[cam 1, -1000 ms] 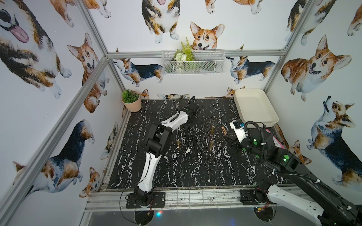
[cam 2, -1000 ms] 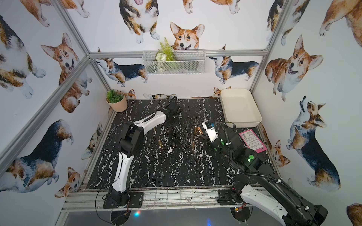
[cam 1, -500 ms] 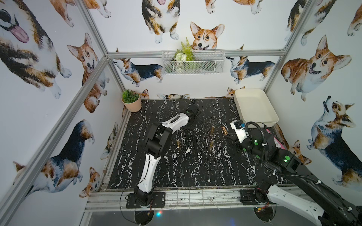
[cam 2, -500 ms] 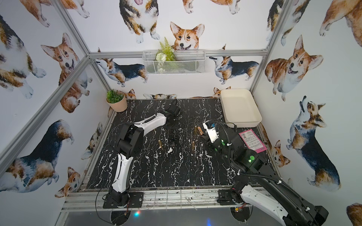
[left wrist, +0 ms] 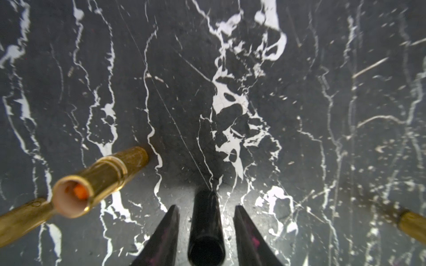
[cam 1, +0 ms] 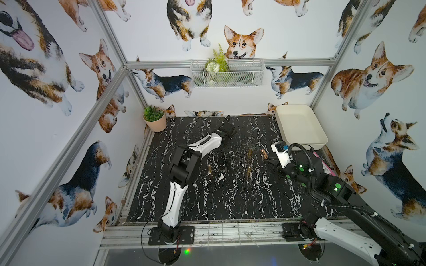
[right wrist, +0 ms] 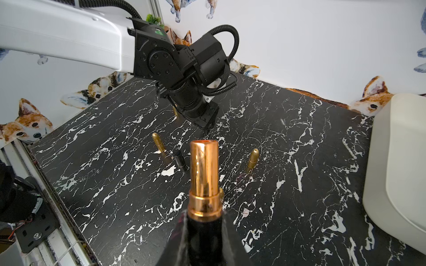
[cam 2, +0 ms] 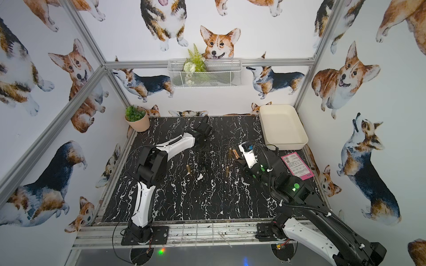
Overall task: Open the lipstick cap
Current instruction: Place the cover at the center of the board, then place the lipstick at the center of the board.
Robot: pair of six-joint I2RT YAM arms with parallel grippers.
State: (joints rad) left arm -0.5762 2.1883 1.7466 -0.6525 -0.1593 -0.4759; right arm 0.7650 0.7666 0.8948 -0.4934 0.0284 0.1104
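Since a sec ago L tool [left wrist: 206,207] has spread its fingers [left wrist: 166,235] off the black cap [left wrist: 206,228]; both arms otherwise sit approx. where they were in the top views. L tool now narrowly open, gap on each side of the cap, no contact. Cap looks to stand open end up on the tabletop [cam 1: 207,198] right below it, centre-back. R tool [right wrist: 204,215] is clamped on the lipstick [right wrist: 204,170] by its black base, w/ the copper inner tube bare & pointing toward the L arm, held off the tabletop just in front of the tray [cam 1: 297,124]. Counts: 2 arms, 2 tools, 1 black cap, 1 held lipstick, 3 gold tubes [cam 1: 249,153] [cam 1: 249,171] [cam 1: 209,169] in both top views, bullet-shaped, apart from each other btwn the arms. L wrist view shows one gold tube [left wrist: 96,179] uncapped w/ an orange stick inside. Also 1 cream tray at back-R corner, 1 potted plant [cam 1: 154,119] at back-L corner, 1 white wire basket [cam 1: 242,78] w/ greenery on the back wall, 1 pink sheet [cam 2: 297,165] by the R edge. Tabletop: black marble look, white veins. Room: white walls [cam 1: 368,76] w/ corgi prints, aluminium frame bars [cam 1: 161,65].
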